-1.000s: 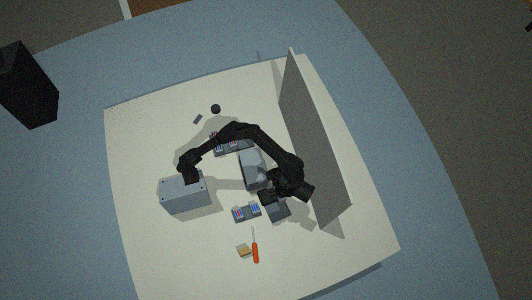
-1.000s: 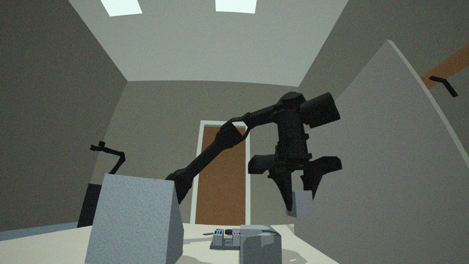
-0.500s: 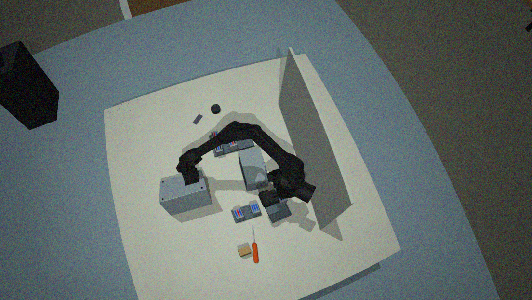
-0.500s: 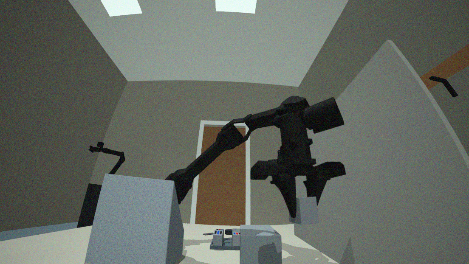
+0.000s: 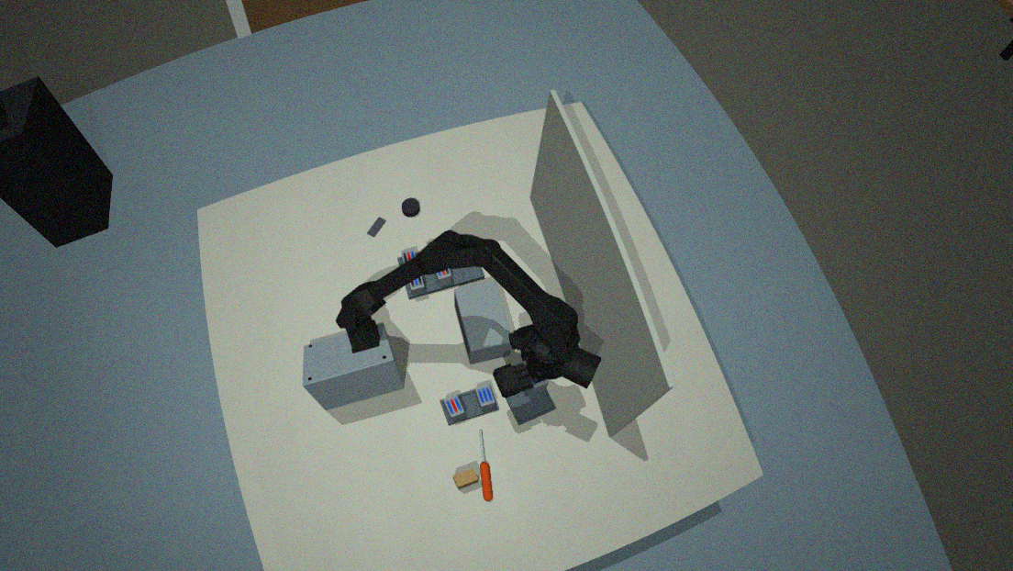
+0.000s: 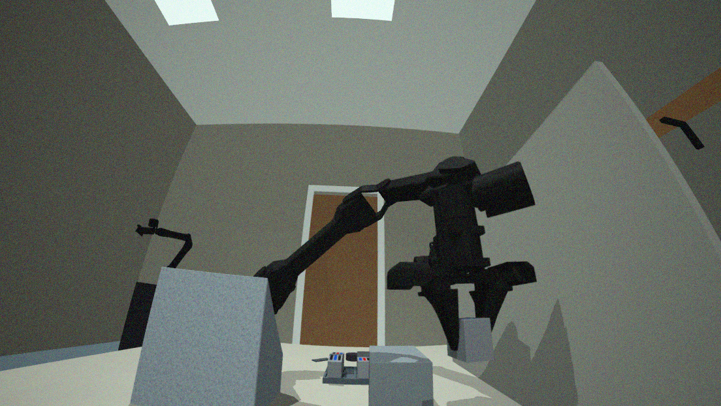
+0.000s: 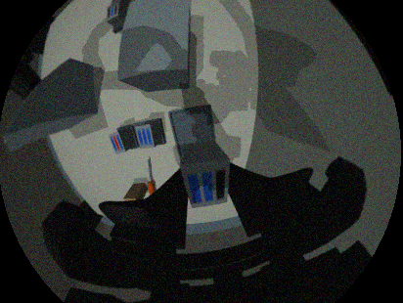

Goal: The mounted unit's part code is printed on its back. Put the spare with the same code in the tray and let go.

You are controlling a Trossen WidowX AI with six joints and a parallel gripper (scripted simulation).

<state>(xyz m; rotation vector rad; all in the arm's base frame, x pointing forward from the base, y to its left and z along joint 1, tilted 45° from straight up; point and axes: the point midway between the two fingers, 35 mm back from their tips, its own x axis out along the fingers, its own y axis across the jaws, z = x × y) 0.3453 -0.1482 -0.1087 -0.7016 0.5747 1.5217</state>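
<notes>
Pale bench (image 5: 297, 440) lies below me. My tool (image 6: 466, 322) is clenched on a grey spare (image 6: 477, 339), above the tray (image 5: 532, 404).

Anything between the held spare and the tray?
Nothing visible. The gripper is shut on the spare, directly over the tray. The mounted unit and the two-spare holder stand off to the sides, outside the drop path.

orange screwdriver (image 5: 485, 480), tan block (image 5: 465, 477), black puck (image 5: 411, 206)
</notes>
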